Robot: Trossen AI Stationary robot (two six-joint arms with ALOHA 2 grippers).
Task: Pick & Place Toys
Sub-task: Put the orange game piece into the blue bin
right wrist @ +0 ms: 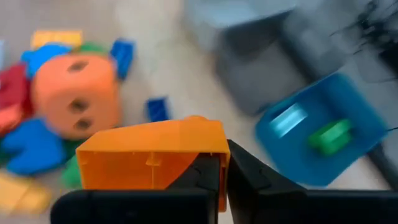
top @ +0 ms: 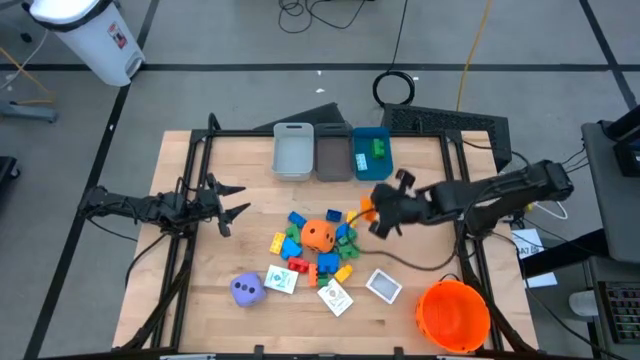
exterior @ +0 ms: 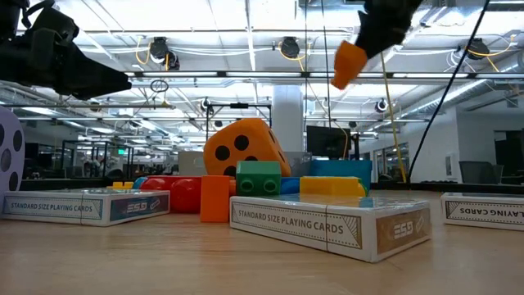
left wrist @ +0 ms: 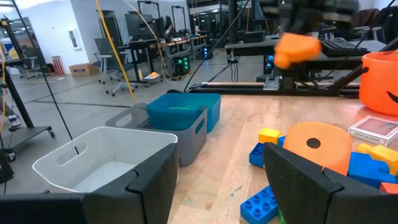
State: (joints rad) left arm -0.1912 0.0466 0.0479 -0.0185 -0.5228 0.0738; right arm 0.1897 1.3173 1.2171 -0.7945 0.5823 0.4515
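High view: right pincer (top: 372, 210) right of centre, clamped shut on an orange block (top: 366, 208), lifted off the desk (top: 240, 170) just below the blue bin (top: 371, 155), which already holds a green block (top: 379, 150). Left pincer (top: 232, 200) idle at the left, jaws apart, holding nothing. Toy pile (top: 315, 245) still sitting mid-frame, so barely started. Low view: orange block up top right, orange die (exterior: 240, 146) and card boxes (exterior: 327, 221) below. Left wrist view: grey bins look empty. Right wrist view: block pinched tight, blue bin at right.
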